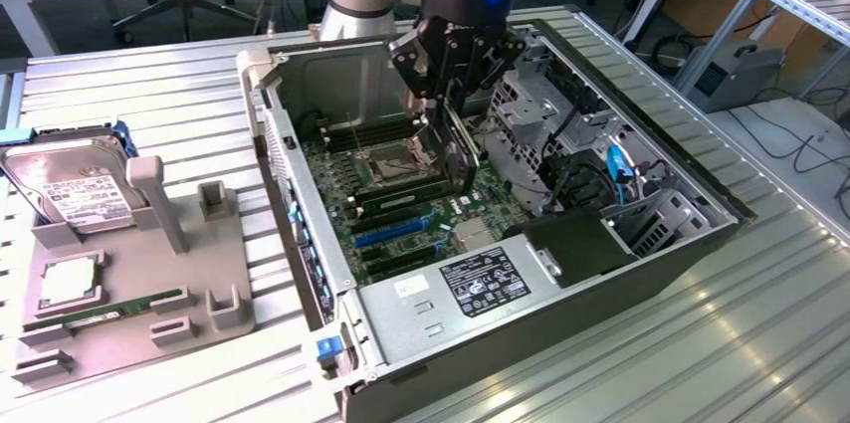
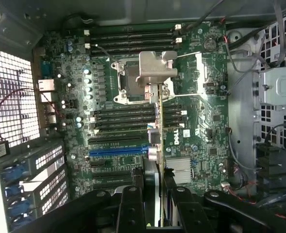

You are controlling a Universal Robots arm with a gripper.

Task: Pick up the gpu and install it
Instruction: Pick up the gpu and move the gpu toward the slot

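Sitting on a ribbed metal worktop, an open computer case shows its green motherboard, partly hidden behind a drive cage and cables toward the exterior view's right. The arm reaches down into the case. Its black pincer is clamped on the gpu, which it holds upright over the middle of the board, near the processor socket. From the wrist the card is seen edge-on as a thin line with a silver bracket at its far end. Its fan face cannot be made out, nor whether its lower edge touches the board. At the exterior view's left, a grey holder, cut off by the frame, carries a hard drive and a memory stick.
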